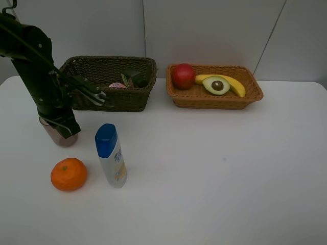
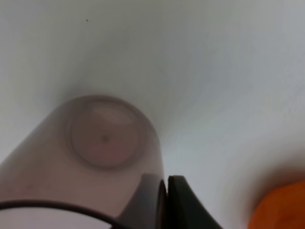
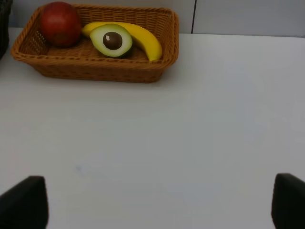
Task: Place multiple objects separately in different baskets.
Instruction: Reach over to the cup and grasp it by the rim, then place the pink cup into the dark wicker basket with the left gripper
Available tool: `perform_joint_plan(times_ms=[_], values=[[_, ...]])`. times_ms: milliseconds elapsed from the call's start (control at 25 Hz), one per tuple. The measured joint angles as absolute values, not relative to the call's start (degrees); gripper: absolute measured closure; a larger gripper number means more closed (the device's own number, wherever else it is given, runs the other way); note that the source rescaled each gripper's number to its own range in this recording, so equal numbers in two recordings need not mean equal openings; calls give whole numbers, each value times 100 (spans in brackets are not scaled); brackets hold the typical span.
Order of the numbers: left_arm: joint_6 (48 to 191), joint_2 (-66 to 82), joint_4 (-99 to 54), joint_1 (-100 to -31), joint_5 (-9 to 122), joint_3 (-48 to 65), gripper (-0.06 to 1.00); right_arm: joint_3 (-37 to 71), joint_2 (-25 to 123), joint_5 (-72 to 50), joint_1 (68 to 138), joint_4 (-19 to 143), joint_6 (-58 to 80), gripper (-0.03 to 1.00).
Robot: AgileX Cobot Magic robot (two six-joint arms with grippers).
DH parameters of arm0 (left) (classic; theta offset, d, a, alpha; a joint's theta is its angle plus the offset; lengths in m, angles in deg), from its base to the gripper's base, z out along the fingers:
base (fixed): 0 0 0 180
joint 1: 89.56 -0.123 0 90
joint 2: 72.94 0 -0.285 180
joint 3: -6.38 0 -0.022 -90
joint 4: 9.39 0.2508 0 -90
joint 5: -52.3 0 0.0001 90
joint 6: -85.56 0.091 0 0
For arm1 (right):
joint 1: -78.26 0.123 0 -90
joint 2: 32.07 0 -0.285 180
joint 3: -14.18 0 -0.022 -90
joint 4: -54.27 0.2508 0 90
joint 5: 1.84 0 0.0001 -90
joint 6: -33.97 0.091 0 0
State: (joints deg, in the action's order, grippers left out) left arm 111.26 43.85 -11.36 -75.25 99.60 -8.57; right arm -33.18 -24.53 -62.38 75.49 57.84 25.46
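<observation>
My left gripper (image 1: 62,127) points down and is shut on the rim of the translucent pinkish cup (image 1: 60,137), which stands on the table. In the left wrist view the gripper (image 2: 165,193) pinches the wall of the cup (image 2: 102,138). The orange (image 1: 68,174) and the white blue-capped bottle (image 1: 111,155) stand nearby. The dark basket (image 1: 102,99) holds the dark green bottle (image 1: 134,77) and the pink bottle (image 1: 117,85). The orange-tan basket (image 1: 214,99) holds the red apple (image 1: 183,75), avocado half (image 1: 216,84) and banana (image 1: 234,86). My right gripper (image 3: 155,205) is open and empty.
The white table (image 1: 214,168) stretches wide to the right and front. The right wrist view shows the orange-tan basket (image 3: 95,74) ahead with the apple (image 3: 59,24), avocado half (image 3: 112,40) and banana (image 3: 143,40). The orange (image 2: 281,210) sits close beside the cup.
</observation>
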Motion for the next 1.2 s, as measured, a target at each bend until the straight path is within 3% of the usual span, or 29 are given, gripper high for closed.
perform_joint_plan(times_ms=[400, 720, 1200], values=[[10907, 4214, -1099, -7525, 10496, -534, 94, -3318, -2453, -6238, 7549, 5784, 2546, -2], [10671, 4162, -1089, -7525, 12035, 622, 94, -3318, -2453, -6238, 7549, 5784, 2546, -2], [10655, 4158, -939, -7525, 12169, 2439, 94, -3318, -2453, -6238, 7549, 5784, 2546, -2]])
